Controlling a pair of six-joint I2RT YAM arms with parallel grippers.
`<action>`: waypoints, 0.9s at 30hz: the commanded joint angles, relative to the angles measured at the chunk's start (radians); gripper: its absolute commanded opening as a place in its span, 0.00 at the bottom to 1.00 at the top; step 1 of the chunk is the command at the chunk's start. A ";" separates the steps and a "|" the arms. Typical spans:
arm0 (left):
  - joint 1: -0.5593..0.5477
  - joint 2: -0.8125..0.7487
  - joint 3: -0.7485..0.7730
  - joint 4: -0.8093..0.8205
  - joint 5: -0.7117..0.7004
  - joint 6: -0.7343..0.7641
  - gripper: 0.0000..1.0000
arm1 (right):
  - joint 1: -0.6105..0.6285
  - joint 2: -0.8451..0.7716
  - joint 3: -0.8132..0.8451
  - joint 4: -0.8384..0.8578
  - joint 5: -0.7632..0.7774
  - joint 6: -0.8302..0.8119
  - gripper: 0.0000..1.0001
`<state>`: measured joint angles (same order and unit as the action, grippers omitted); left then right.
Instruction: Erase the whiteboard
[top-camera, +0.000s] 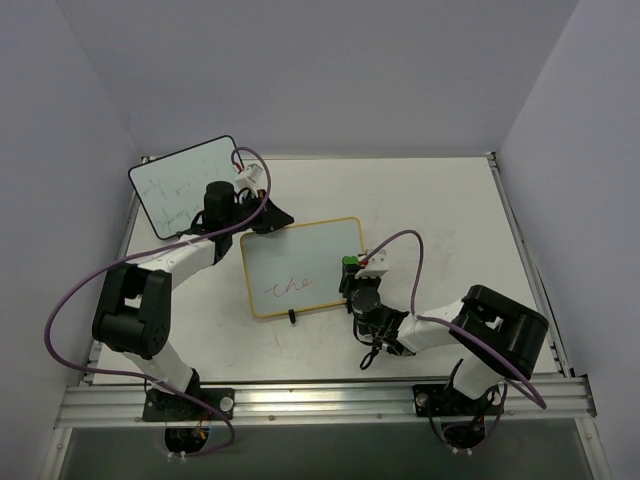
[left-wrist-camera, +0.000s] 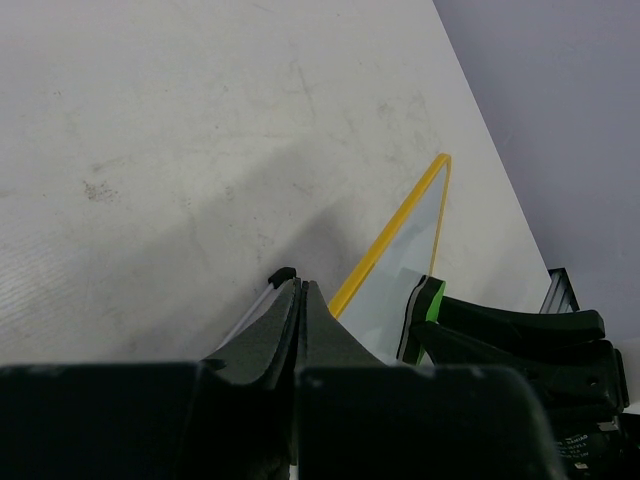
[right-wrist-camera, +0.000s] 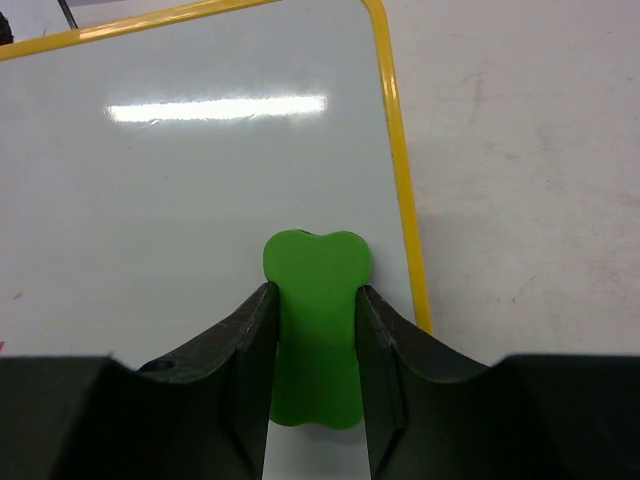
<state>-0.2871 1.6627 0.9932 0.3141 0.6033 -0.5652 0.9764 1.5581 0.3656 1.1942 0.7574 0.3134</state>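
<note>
Surface: white table (top-camera: 440, 230) boxed in by plain pale walls.
Whiteboard: the whiteboard (top-camera: 300, 250), yellow-framed, flat at mid-table between the two arms, slightly askew to the table edge; one black clip foot (top-camera: 291, 317) showing at its near side.
Writing: red writing (top-camera: 290, 287) in the near-left part of the board, not yet wiped.
Right gripper: right gripper (right-wrist-camera: 315, 290) clamped on a green eraser (right-wrist-camera: 317, 262), low over the board's clean right side, just inside the yellow frame; contact with the surface likely, not certain.
Left gripper: left gripper (left-wrist-camera: 297, 288) with fingers pressed fully together at the board's far-left corner, right beside the frame; no telling whether nipping the edge or only bearing on it.
Other board: black-framed whiteboard (top-camera: 185, 185) at the table's far-left corner, faint marks on it, well apart from the job.
Step in hand: by the look of it, the start of wiping, with the eraser placed and the left arm set as a brace.
Next move: a sweep of the eraser leftward and toward the near edge, across to the red writing, under steady downward pressure; a firm hold at the corner against sliding; care to stay inside the frame.
</note>
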 joint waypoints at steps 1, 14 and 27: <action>-0.003 -0.031 -0.005 0.029 0.004 0.014 0.02 | -0.012 0.052 0.021 -0.038 0.005 -0.002 0.00; -0.003 -0.037 -0.005 0.023 0.007 0.019 0.02 | 0.145 0.318 0.282 -0.039 -0.081 -0.079 0.00; -0.003 -0.038 -0.002 0.019 0.006 0.022 0.02 | 0.185 0.395 0.382 -0.090 -0.090 -0.093 0.00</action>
<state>-0.2867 1.6627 0.9932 0.3126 0.6029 -0.5640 1.1824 1.9148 0.7662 1.2411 0.6827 0.2073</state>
